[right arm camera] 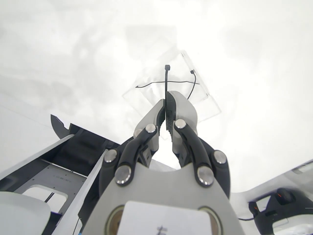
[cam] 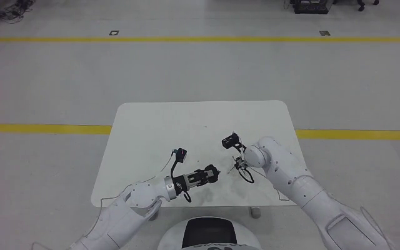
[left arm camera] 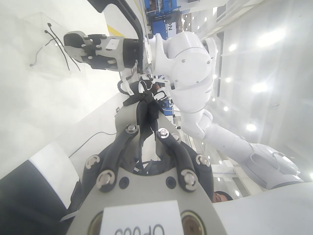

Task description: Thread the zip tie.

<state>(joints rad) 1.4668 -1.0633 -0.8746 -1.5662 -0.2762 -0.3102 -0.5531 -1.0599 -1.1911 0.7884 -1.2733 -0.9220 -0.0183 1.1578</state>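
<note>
My right gripper [right arm camera: 167, 97] is shut on a black zip tie [right arm camera: 167, 79]. The tie's square head sticks out past the fingertips, above a clear tray [right arm camera: 210, 104]. In the top view the right gripper [cam: 238, 165] is near the table's front right. Just to its left, my left gripper [cam: 211, 174] points towards it. In the left wrist view the left gripper [left arm camera: 146, 103] has its dark pads pressed together. I cannot tell whether anything thin sits between them. The right gripper [left arm camera: 67, 47] shows beyond it, over the tray.
Two more loose black zip ties [right arm camera: 171, 82] lie crossed on the clear tray, also visible as thin strands [left arm camera: 36, 54] in the left wrist view. The white table [cam: 156, 131] is bare towards the back and left. Its front edge is close under both arms.
</note>
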